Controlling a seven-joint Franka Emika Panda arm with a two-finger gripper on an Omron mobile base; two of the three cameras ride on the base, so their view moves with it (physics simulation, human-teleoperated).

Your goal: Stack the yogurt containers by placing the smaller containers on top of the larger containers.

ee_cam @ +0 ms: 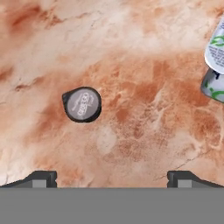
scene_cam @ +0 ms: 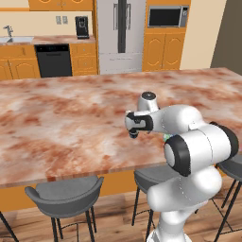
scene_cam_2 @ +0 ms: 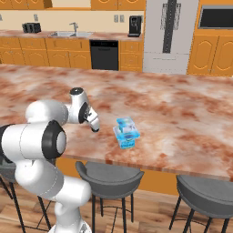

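The fingers [ee_cam: 112, 177] hang spread wide above the marble surface [ee_cam: 144, 52], empty, near the tiny dark round cup [ee_cam: 82, 104].

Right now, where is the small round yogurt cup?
In the hand view the small round cup lies on the marble counter, left of centre, apart from the blue-and-green packs at the right edge.
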